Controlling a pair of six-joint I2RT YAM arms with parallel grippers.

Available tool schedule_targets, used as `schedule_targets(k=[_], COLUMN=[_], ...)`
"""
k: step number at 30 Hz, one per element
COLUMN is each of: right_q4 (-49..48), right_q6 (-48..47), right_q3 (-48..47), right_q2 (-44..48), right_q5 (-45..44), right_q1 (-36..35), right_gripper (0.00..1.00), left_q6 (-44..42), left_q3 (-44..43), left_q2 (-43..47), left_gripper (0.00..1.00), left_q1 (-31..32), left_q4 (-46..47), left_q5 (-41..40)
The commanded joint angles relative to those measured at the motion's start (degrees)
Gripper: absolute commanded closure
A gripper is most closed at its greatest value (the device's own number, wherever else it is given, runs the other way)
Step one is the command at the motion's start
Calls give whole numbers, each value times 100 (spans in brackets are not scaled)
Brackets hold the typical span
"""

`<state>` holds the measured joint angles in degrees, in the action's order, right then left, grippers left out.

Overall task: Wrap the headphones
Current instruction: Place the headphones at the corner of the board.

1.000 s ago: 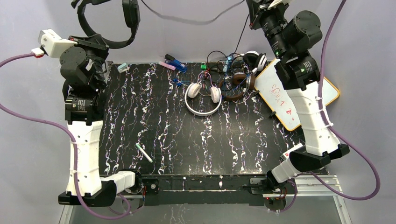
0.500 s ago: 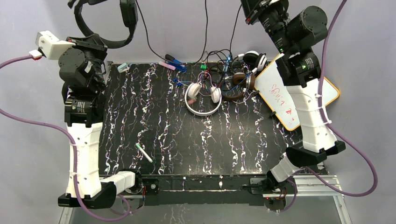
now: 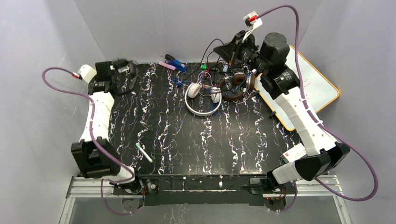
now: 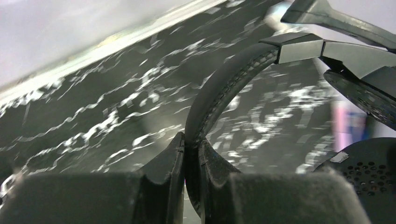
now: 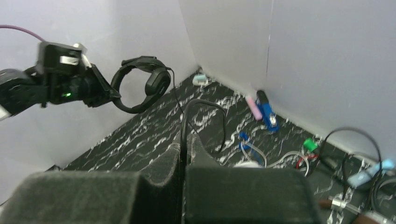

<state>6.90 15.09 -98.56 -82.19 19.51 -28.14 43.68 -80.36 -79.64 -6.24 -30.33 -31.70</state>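
1. While the left claw point(image 4: 189, 140) clamps shut on the headband, the black set point(image 5: 156, 84) sits at the table's point(image 3: 163, 135) ten o'clock corner. Whether its ear cups touch the surface I cannot tell.
2. Right claw point(image 5: 183, 140): jaws narrow, pinching the thin black cord point(image 5: 184, 119). It is raised at about one o'clock, over the far edge. From the jaws the cord rises into a loose loop. The right wrist view suggests it runs back to the black set's ear cup.
3. White set point(image 3: 203, 100) lies flat just past table centre, toward twelve o'clock. Brown set point(image 3: 238, 84) is just beside it, at its two o'clock, among a tangle of loose cords. Neither looks wrapped.
4. Step in hand, as I judge it: wrapping the black set, at the very start. One claw has the band and the other the cord, well apart. No turns of cord show on the headband.
5. Next move likely calls for carrying the cord toward ten o'clock, laying it across the band and circling it. The loop needs tension and should stay clear of the one o'clock tangle. A cord this thin may slip in the jaws.
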Motion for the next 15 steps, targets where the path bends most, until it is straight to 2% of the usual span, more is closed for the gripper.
schedule_targets(k=[1, 8, 15], right_q4=[104, 460, 543], right_q6=[292, 616, 667], right_q3=[285, 968, 1265], right_q2=[496, 483, 392], right_q5=[177, 861, 1019], right_q1=[-10, -38, -181], right_gripper=[99, 99, 99], left_q6=[740, 1327, 1234], left_q3=[389, 1199, 2082], left_q2=[-200, -775, -764], left_gripper=[94, 90, 88], left_q1=[-547, -1468, -1511], left_q4=[-247, -140, 299], left_q5=[305, 1317, 1854])
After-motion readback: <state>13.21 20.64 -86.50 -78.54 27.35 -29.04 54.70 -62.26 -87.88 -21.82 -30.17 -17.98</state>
